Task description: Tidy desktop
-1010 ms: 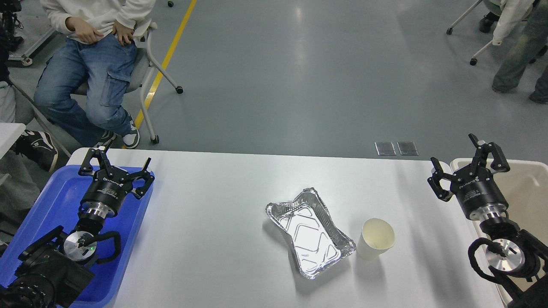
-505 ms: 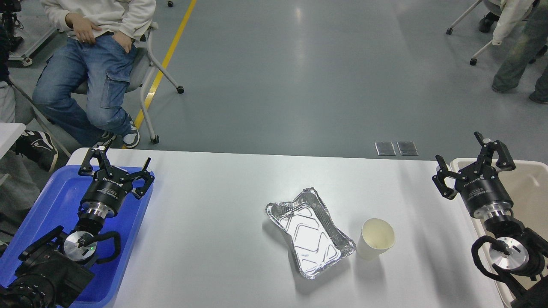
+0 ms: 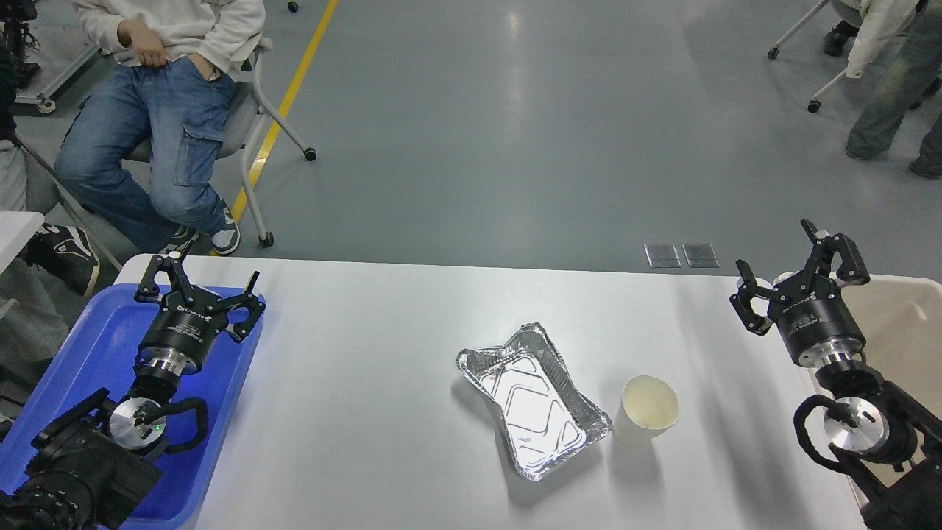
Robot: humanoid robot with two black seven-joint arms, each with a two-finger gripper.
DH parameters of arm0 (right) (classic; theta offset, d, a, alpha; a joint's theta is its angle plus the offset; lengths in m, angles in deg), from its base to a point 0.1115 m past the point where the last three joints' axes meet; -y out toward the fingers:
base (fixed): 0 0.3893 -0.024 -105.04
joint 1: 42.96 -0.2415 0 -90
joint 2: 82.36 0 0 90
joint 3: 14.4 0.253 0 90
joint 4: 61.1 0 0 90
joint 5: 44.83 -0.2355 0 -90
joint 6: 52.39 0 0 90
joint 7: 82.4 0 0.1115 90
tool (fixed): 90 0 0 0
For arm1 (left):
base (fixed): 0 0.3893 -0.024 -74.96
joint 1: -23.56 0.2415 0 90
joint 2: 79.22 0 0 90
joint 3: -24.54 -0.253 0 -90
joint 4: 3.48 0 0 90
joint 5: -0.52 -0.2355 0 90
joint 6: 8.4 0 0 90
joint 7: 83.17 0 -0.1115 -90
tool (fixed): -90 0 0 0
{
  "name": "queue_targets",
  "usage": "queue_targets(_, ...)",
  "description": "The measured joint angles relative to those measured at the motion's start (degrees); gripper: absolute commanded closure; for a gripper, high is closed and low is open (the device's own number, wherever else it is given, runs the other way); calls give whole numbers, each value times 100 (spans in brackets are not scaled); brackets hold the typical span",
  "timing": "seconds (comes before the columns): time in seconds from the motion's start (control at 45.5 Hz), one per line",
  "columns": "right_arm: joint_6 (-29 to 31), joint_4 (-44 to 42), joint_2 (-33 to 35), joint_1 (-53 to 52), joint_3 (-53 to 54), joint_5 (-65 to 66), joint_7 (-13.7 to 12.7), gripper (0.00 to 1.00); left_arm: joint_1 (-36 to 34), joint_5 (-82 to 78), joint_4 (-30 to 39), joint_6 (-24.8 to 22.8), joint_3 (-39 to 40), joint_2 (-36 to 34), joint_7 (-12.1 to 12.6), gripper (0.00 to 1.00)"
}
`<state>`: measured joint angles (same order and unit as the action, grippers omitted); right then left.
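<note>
Grey shop floor fills the upper half of the frame, crossed by a yellow line (image 3: 291, 96) at upper left. Beside that line a seated person in jeans (image 3: 147, 125) occupies a wheeled chair, and another person's legs (image 3: 894, 96) show at the upper right corner. Two small metal floor plates (image 3: 681, 255) sit just beyond the far table edge.

Across the lower half stretches the desktop (image 3: 368, 383), white and wide, running from the lower left to the lower right of the frame. Near its centre lies a dented foil tray (image 3: 531, 401), angled, and just beside its lower right corner stands a paper cup (image 3: 647, 410), upright with its mouth open to me; I cannot tell whether the two touch.

At lower left a blue tray (image 3: 81, 346) rests at the table's end. My left gripper (image 3: 200, 283) hangs above the blue tray's upper right part, fingers spread wide and holding nothing. At right a beige bin (image 3: 901, 324) sits at the table's edge. My right gripper (image 3: 793, 266) hovers over the bin's left rim, fingers also spread wide with nothing between them, well apart from the cup and the foil tray.
</note>
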<state>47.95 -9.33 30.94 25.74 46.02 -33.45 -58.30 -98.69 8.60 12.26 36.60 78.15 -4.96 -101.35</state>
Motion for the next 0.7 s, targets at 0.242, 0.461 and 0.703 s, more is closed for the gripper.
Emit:
queue_targets(0.242,-13,-12,5,-72,-46,35,-23,0,-7,-6,5,0,0,0,7,0)
queue_targets(0.461,-20,-25,58,-107,-86,45,-31,0,-13,-11,8,0,0,6,8,0)
queue_targets(0.703,3,-25,93,-102,-97,47,-30,0,-16,-15,8,0,0,8,8,0)
